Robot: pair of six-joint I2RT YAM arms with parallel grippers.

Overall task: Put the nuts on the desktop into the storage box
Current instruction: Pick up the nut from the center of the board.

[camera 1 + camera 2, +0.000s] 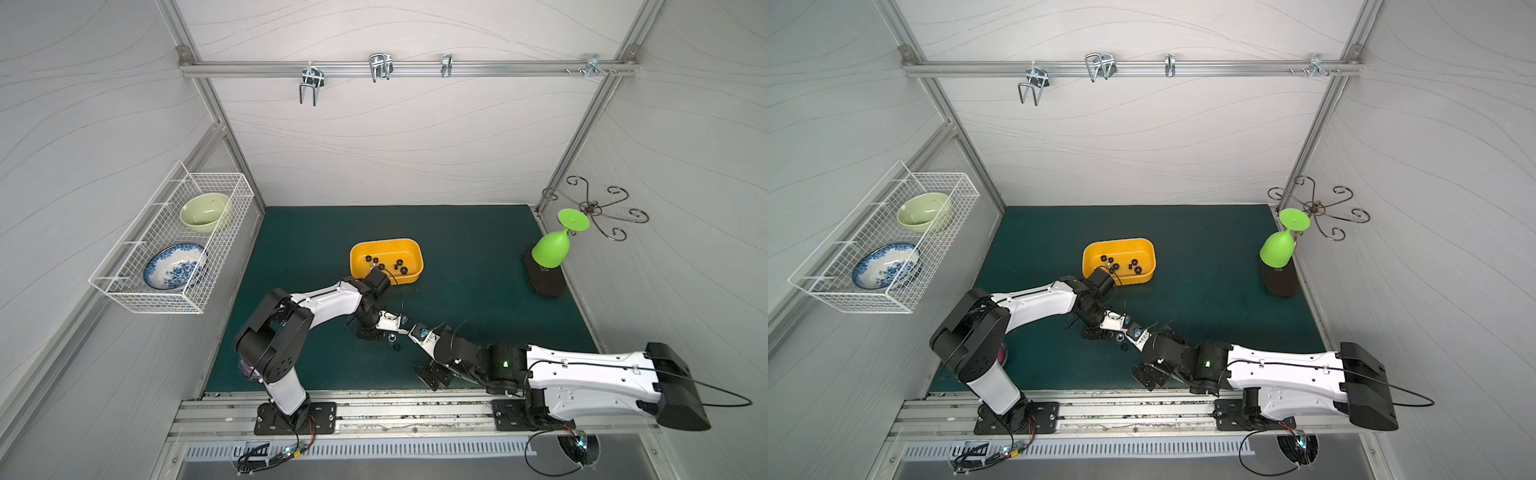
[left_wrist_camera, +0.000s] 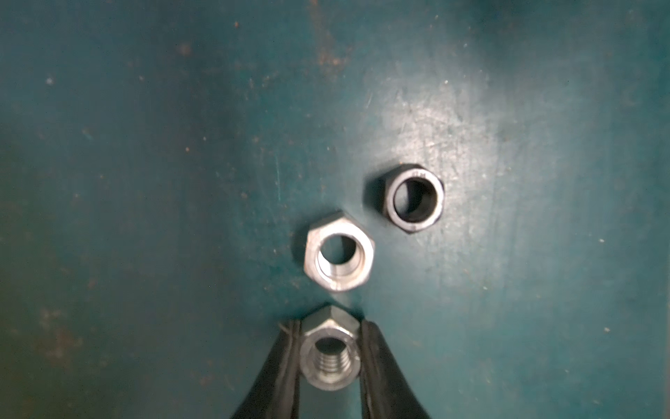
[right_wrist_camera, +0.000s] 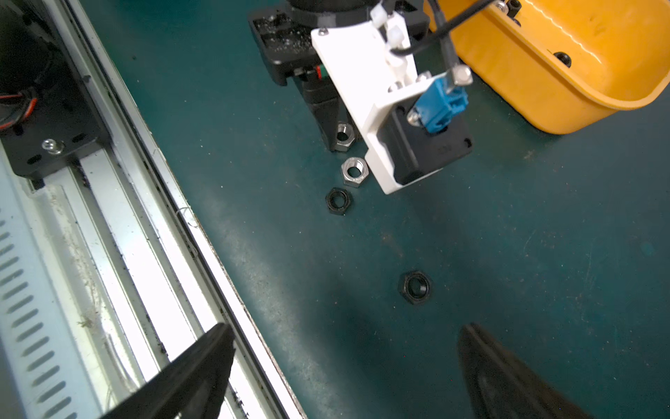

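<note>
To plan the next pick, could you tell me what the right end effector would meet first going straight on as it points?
Probably the lone black nut on the desktop, ahead of the open right end effector; depth is unclear, so the desktop might come first.

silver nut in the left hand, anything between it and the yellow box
Nothing visible on the desktop lies between the silver nut, clamped in the left hand, and the storage box. Only the box's own wall has to be cleared.
</note>
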